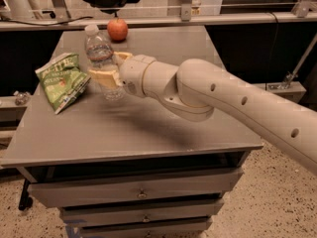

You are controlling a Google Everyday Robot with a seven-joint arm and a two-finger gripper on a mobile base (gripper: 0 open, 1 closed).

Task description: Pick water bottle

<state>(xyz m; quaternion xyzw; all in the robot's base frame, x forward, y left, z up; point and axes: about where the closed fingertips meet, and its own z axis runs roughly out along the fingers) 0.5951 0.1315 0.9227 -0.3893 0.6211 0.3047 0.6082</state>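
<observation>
Count, on tabletop [163,128]:
- water bottle [100,53]: 1, clear, white cap.
- green snack bag [62,81]: 1.
- red apple [117,29]: 1, at far edge.

Robot arm [237,108]: 1.
Tool [106,66]: 1, two tan fingers, over the tabletop's left half, closed around the water bottle, one finger on each side.
Drawer fronts [138,193] below the tabletop: 3 visible.
</observation>
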